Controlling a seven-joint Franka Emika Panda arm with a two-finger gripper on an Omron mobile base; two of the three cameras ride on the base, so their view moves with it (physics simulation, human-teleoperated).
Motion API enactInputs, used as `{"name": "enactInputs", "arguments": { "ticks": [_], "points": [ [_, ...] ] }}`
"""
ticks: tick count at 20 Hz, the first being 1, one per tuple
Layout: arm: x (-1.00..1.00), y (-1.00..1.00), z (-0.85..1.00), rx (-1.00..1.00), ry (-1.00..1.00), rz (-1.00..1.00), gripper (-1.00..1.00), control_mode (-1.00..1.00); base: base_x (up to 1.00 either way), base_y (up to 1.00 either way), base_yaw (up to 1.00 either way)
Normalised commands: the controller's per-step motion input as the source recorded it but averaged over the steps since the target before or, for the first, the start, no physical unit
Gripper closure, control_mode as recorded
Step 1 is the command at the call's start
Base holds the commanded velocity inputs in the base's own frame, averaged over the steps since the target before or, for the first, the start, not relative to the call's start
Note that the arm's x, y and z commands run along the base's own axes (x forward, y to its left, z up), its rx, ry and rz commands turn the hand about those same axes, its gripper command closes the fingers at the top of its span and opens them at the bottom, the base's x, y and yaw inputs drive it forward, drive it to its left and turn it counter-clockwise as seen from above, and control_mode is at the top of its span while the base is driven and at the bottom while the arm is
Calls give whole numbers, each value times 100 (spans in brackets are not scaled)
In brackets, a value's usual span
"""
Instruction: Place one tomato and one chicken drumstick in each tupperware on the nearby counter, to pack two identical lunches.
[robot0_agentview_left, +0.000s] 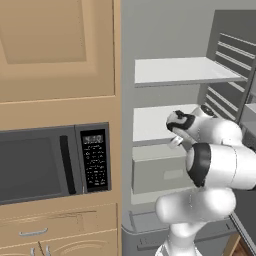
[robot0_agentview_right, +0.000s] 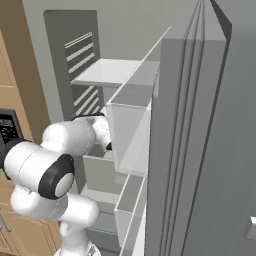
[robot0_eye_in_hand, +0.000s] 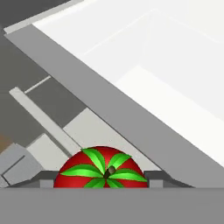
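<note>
A round red tomato (robot0_eye_in_hand: 100, 168) with a green leafy stem sits between my gripper's (robot0_eye_in_hand: 101, 183) two dark fingertips (robot0_eye_in_hand: 43, 180) at the bottom of the hand view. The fingers press against its sides, so the gripper is shut on it. From the left base view, the gripper (robot0_agentview_left: 176, 136) is held in front of the middle shelf of the open fridge. In the right base view the hand (robot0_agentview_right: 104, 131) reaches past the door bins. Behind the tomato lies a white shelf (robot0_eye_in_hand: 175, 87) with a grey rim. The chicken drumstick, the tupperware and the counter are out of view.
The open fridge has an upper shelf (robot0_agentview_left: 185, 70), a middle shelf (robot0_agentview_left: 152, 122) and a grey drawer (robot0_agentview_left: 160, 170) below. Its door (robot0_agentview_right: 200, 150) with clear bins (robot0_agentview_right: 131, 131) stands close on the right. A microwave (robot0_agentview_left: 50, 162) sits in tan cabinets on the left.
</note>
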Motion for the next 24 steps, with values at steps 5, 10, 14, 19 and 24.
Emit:
{"name": "enactInputs", "arguments": {
  "ticks": [5, 10, 14, 19, 24],
  "points": [
    [-100, -2, 100, -10, 0, 0, 100, -100, 0, 0, 0],
    [-100, 4, 100, -10, 0, 0, 100, -100, 0, 0, 0],
    [-100, 17, 100, -4, 0, -1, 100, -100, 0, 0, 0],
    [-100, 26, 100, 0, -1, -6, 100, -100, 0, 0, 0],
    [-93, 15, 100, -8, -21, 0, 100, -100, 0, 0, 0]
  ]
}}
